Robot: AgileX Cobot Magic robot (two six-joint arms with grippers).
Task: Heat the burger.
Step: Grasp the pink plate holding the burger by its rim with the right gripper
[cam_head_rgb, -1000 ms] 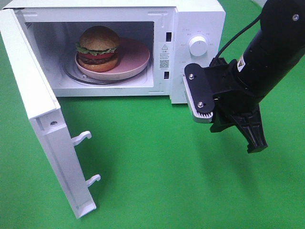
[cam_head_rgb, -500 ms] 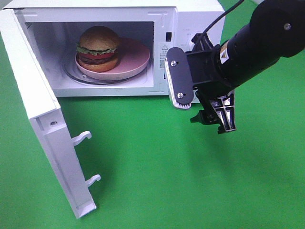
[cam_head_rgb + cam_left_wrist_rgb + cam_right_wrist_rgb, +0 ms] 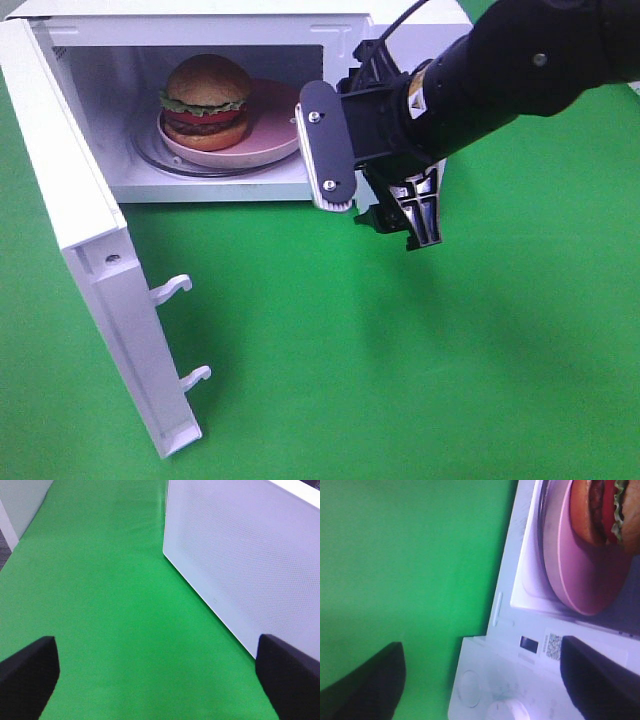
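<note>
Lower left, the white hinged microwave door (image 3: 100,280) stands swung open over green cloth (image 3: 400,380); shutting it and starting the heat look left to do. At centre the black right gripper (image 3: 375,190) hangs spread wide, empty; the left gripper (image 3: 160,680) is likewise spread and empty. Upper left, the round burger (image 3: 207,100), golden domed bun over lettuce, tomato and dark patty, sits upright on a pink plate (image 3: 275,120) inside the white microwave oven (image 3: 345,30), loading done

Exterior high: bright, even light from above, focus sharp. Soft shadow on the green cloth (image 3: 470,330) beneath the right gripper (image 3: 375,185).
Left wrist: left gripper (image 3: 157,675) fingers (image 3: 27,677) blurred; microwave door (image 3: 240,565) beyond them washed pale.
Right wrist: soft throughout. Fingers (image 3: 365,685) are dark smears; burger (image 3: 600,510) beyond them unfocused.
</note>
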